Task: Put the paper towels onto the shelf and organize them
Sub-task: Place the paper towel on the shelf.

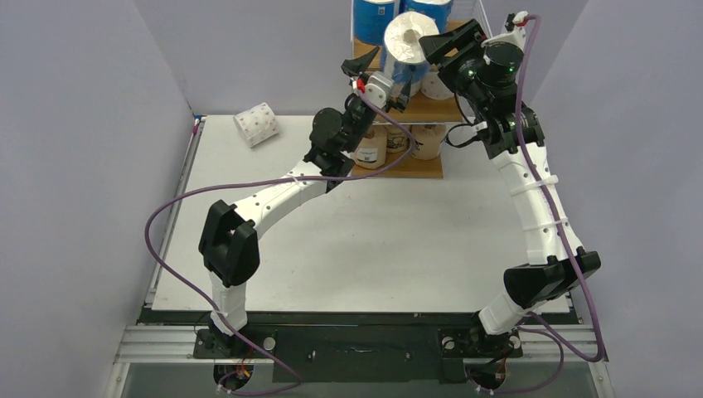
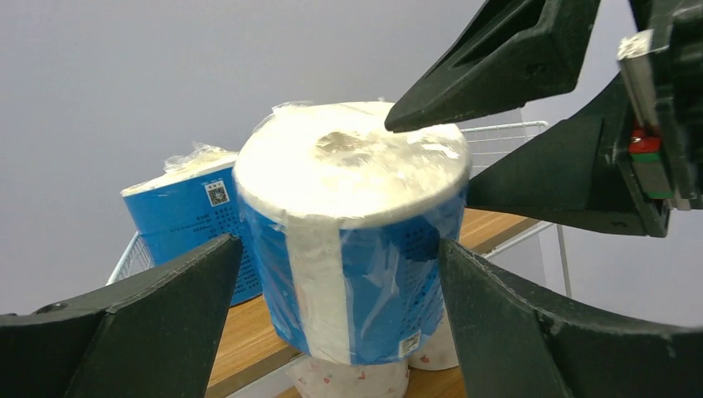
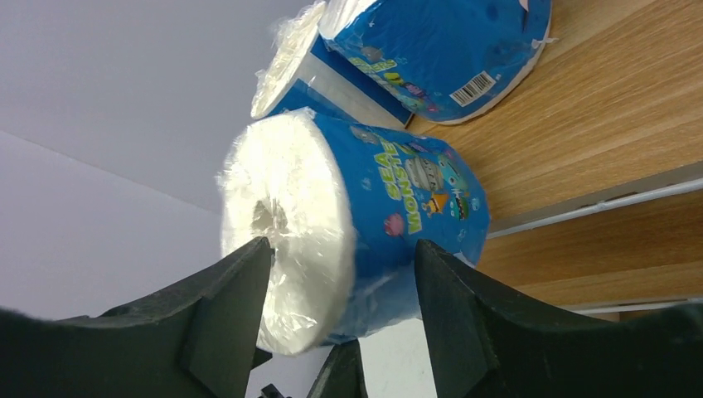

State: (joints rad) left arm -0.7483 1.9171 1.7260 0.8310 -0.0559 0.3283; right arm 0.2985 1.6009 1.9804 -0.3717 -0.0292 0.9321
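Obs: left gripper (image 2: pixel 340 245) jaws clench blue-wrapped roll (image 1: pixel 408 41) at edge of shelf (image 1: pixel 414 170) top board, 12 o'clock; right gripper (image 3: pixel 341 242) jaws spread. Risk: released overhanging, it topples.

The nearest blue roll (image 3: pixel 398 207) showed "SEA" and what looked like "MONSTER" in yellow letters on its wrapper. A second blue roll (image 3: pixel 439 50) carried a barcode, digits unreadable. A rear blue roll (image 2: pixel 195 224) bore a QR code.
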